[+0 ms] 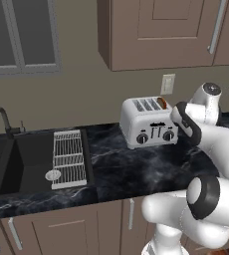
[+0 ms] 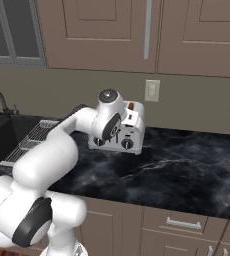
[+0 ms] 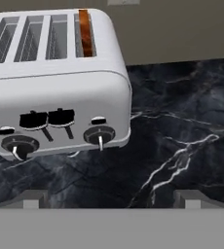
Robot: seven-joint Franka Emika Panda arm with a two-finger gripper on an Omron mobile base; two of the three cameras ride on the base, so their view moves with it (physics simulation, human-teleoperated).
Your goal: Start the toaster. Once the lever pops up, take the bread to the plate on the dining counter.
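I hold the gripper (image 3: pixel 112 200) spread wide, facing the toaster (image 3: pixel 55 82) front, since the bread (image 3: pixel 85 32) sits loaded and its levers need pressing.

Silver toaster (image 3: pixel 60 92); brown bread (image 3: pixel 85 33)

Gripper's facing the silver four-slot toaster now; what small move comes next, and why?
Probably ease the open gripper forward toward the black levers on the boxy silver-grey toaster: the brown bread slice sits in the rightmost slot, and the fingertips are short of the front.
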